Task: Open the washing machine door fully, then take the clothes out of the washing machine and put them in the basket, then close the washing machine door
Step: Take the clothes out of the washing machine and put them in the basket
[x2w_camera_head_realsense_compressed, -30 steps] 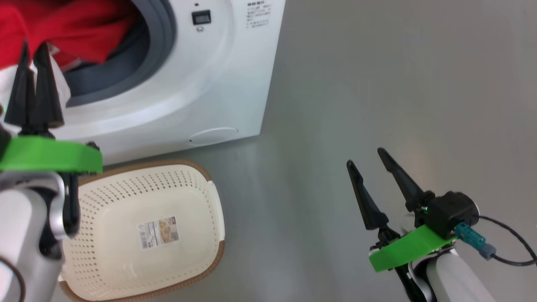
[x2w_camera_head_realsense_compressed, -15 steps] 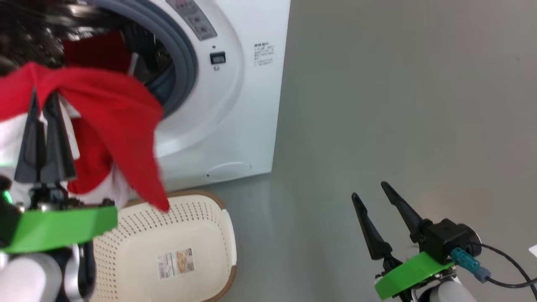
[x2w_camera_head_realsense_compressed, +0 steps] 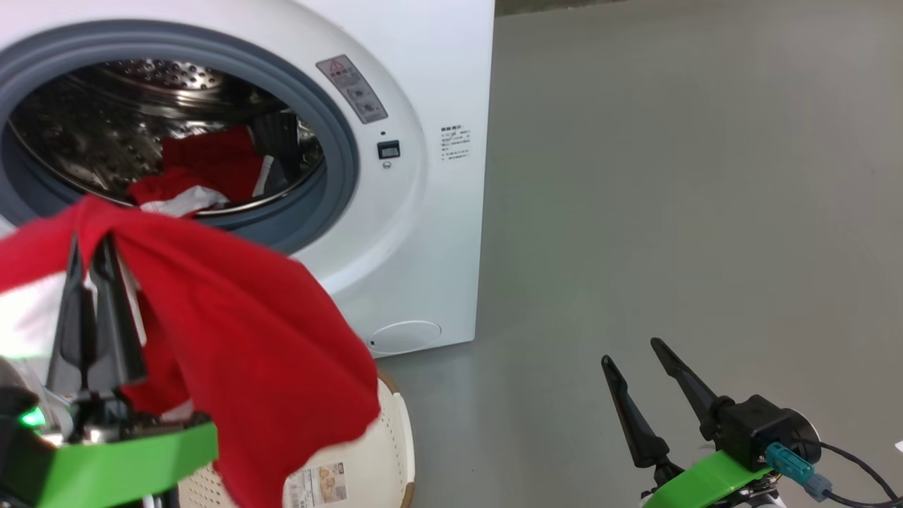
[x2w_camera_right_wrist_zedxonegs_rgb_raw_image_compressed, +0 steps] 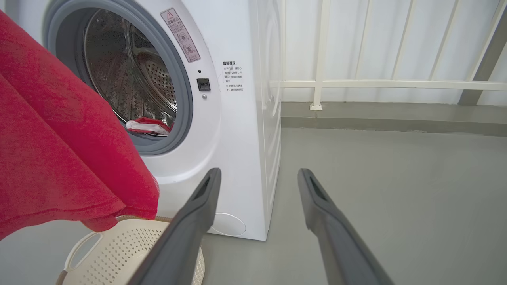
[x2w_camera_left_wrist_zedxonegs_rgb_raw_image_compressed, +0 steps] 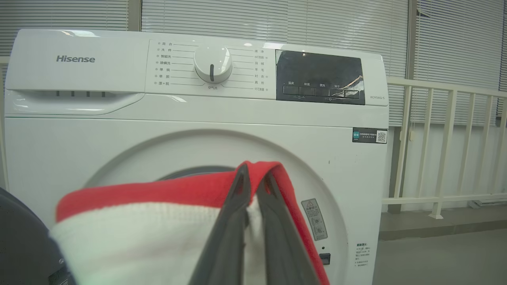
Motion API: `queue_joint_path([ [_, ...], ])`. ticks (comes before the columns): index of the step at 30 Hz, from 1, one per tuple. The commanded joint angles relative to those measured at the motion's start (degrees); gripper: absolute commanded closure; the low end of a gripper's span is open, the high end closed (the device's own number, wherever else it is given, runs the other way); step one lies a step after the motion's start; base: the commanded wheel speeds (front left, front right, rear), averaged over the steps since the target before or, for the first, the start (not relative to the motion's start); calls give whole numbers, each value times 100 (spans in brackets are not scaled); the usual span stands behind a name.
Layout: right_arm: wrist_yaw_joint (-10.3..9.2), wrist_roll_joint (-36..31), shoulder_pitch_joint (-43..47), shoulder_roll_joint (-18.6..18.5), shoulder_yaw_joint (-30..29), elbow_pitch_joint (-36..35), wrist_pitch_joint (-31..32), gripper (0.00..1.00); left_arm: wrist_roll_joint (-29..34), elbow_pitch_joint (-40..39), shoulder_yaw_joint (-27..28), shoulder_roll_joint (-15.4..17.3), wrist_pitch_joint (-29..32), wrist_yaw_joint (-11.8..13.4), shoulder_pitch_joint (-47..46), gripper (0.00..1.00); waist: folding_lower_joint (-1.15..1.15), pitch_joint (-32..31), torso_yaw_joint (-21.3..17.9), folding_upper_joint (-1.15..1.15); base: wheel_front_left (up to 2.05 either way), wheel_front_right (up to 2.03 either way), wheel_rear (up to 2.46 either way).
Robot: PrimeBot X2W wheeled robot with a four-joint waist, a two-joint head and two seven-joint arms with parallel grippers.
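The washing machine (x2w_camera_head_realsense_compressed: 437,233) stands with its drum mouth uncovered. A red and white garment (x2w_camera_head_realsense_compressed: 204,166) lies inside the steel drum. My left gripper (x2w_camera_head_realsense_compressed: 90,243) is shut on another of the clothes, a red garment with white trim (x2w_camera_head_realsense_compressed: 254,331). It hangs in front of the machine, over the cream basket (x2w_camera_head_realsense_compressed: 395,430) on the floor. In the left wrist view the fingertips (x2w_camera_left_wrist_zedxonegs_rgb_raw_image_compressed: 243,174) pinch the garment's red edge (x2w_camera_left_wrist_zedxonegs_rgb_raw_image_compressed: 138,192). A dark curved edge (x2w_camera_left_wrist_zedxonegs_rgb_raw_image_compressed: 20,245) may be the washing machine door. My right gripper (x2w_camera_head_realsense_compressed: 632,353) stands open over the floor to the right, holding nothing.
Bare grey floor (x2w_camera_head_realsense_compressed: 670,176) stretches to the right of the machine. A white railing (x2w_camera_right_wrist_zedxonegs_rgb_raw_image_compressed: 376,84) and blinds run behind it. A round white flap (x2w_camera_head_realsense_compressed: 405,336) sits low on the machine's front, just beyond the basket.
The head camera has tilted up. My left gripper has drawn the red garment out of the drum mouth, and it now hangs over the basket. The right gripper stays open.
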Motion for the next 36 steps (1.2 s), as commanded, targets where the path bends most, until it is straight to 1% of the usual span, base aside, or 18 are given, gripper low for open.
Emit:
queue_joint_path([
  [1, 2, -71, -7, -33, 111, -191, 16, 0, 66, -141, 268, 91, -70, 56, 58, 100, 0, -80, 36, 0, 0, 0, 0],
  [4, 2, -94, 48, -33, 108, -248, 57, 0, 16, -43, 290, -25, -101, 76, 379, 100, 0, -112, 20, 0, 0, 0, 0],
  [10, 2, -123, 109, -33, 79, -363, 110, 0, -67, 214, 285, -301, -137, -7, 893, 100, 0, -53, -4, 0, 0, 0, 0],
  [11, 2, -123, 109, -33, 79, -363, 110, 0, -67, 214, 285, -301, -137, -7, 893, 100, 0, -53, -4, 0, 0, 0, 0],
  [16, 2, -152, 63, -33, 45, -466, 134, 0, -64, 589, 339, -623, -148, -172, 1100, 100, 0, 160, -27, 0, 0, 0, 0],
  [21, 2, -201, -43, -33, -11, -578, 149, 0, 56, 1100, 466, -1055, -150, -526, 1026, 100, 0, 512, -57, 0, 0, 0, 0],
  [28, 2, -225, -286, -33, -53, -720, 121, 0, 377, 2034, 896, -1645, -150, -1209, 530, 100, 0, 1161, -154, 0, 0, 0, 0],
  [32, 2, -224, -447, -33, -66, -785, 85, 0, 629, 2638, 1240, -1907, -151, -1600, 132, 100, 0, 1572, -219, 0, 0, 0, 0],
  [36, 2, -199, -614, -33, -56, -826, 32, 0, 867, 3341, 1546, -2069, -151, -1911, -230, 100, 0, 1942, -296, 0, 0, 0, 0],
])
